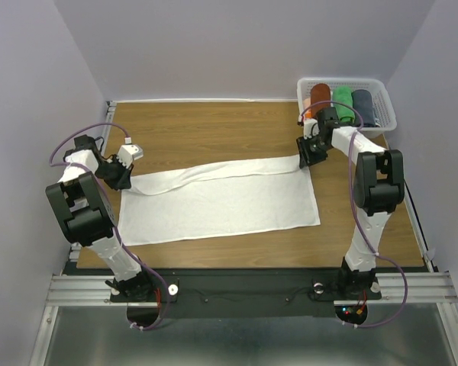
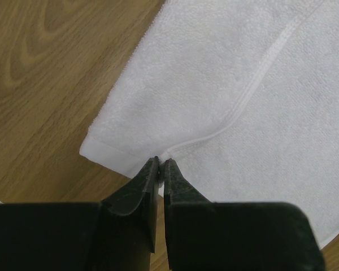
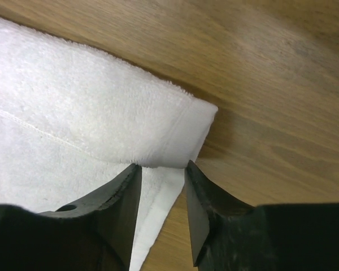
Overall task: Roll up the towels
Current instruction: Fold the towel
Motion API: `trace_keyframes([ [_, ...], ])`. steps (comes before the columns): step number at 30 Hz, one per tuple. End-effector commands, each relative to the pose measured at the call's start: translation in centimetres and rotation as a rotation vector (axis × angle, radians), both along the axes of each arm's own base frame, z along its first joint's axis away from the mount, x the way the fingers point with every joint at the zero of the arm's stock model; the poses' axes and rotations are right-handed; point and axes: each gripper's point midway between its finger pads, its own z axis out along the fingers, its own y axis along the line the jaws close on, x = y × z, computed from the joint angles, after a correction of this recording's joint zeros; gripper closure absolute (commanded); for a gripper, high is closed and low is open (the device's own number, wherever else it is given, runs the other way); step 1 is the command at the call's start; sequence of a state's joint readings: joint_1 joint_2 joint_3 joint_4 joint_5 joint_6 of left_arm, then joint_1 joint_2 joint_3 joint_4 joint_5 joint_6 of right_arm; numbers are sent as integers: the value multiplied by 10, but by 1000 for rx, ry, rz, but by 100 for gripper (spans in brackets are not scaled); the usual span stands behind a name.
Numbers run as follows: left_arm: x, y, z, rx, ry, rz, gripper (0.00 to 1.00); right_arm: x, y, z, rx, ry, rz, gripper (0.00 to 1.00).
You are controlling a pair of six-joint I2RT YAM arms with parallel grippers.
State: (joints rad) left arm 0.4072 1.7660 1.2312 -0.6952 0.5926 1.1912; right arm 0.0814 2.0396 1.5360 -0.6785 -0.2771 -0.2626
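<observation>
Bright, even overhead light, faint shadows, wrist views slightly soft

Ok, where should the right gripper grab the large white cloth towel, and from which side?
Probably the folded corner of the white cloth towel at its far right end, coming in from that end. The doubled layer makes a thick rounded edge there, the right gripper hangs open right before it, and the left gripper pinches the opposite corner.
</observation>
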Motion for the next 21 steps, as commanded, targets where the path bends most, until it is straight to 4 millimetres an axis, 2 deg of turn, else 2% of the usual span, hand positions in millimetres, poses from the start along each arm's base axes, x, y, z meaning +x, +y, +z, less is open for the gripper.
trace_keyframes([
  [1, 8, -3, 12, -15, -27, -3, 100, 13, 10, 12, 51, -33, 9, 61],
  [3, 8, -2, 12, -16, -26, -3, 100, 16, 8, 13, 51, -36, 4, 59],
  [6, 9, -3, 11, -21, -23, -3, 100, 18, 10, 12, 66, -28, -5, 48],
  [11, 9, -3, 12, -20, -21, -7, 100, 18, 11, 9, 95, 1, -21, 45],
  [15, 12, -3, 13, -18, -25, -6, 100, 19, 9, 6, 100, 9, -29, 62],
  [16, 13, -3, 13, -18, -26, -7, 100, 20, 7, 7, 93, 7, -37, 77],
  [18, 14, -3, 15, -22, -31, -3, 100, 22, 3, 11, 91, -5, -45, 97],
  [21, 14, -4, 19, -29, -30, -5, 100, 23, -2, 22, 81, -33, -43, 99],
])
